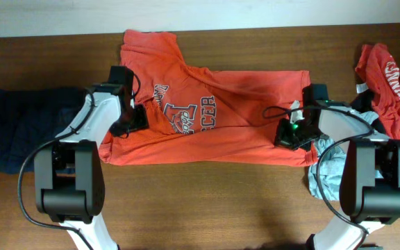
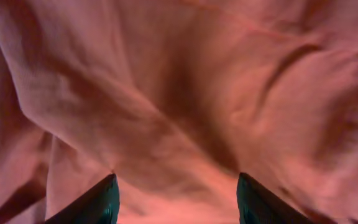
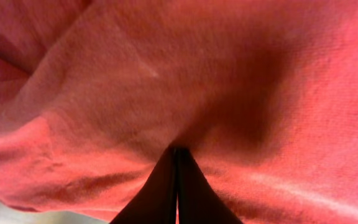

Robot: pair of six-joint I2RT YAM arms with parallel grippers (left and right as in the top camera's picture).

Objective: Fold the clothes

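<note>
An orange-red T-shirt (image 1: 245, 111) of soft matte knit lies spread across the middle of the brown wood-grain counter (image 1: 207, 201), its body a broad rough rectangle. One short sleeve juts toward the far edge, and shallow wrinkles run over the cloth. A grey-white chest print (image 1: 186, 111) of cracked block letters sits left of centre. The left claw (image 1: 136, 119) is over the shirt's left part, just beside the print. From the left wrist its two dark, wedge-shaped fingers (image 2: 98, 202) stand spread apart, with rumpled fabric (image 2: 185, 93) thrown into deep diagonal folds filling the view beyond them. The right claw (image 1: 289, 133) is over the shirt's right end, near the lower hem. From the right wrist its black fingers (image 3: 166, 186) are pressed together into one narrow point whose tip meets the finely ribbed knit (image 3: 185, 74). Whether a thin fold is caught between them cannot be told. A dark navy garment (image 1: 16, 132) lies flat at the left edge of the counter. At the right, a second red tee (image 1: 387, 80) with white lettering is heaped in a crumpled mound, and a pale grey-blue garment (image 1: 328, 170) is bunched beneath the right arm.
</note>
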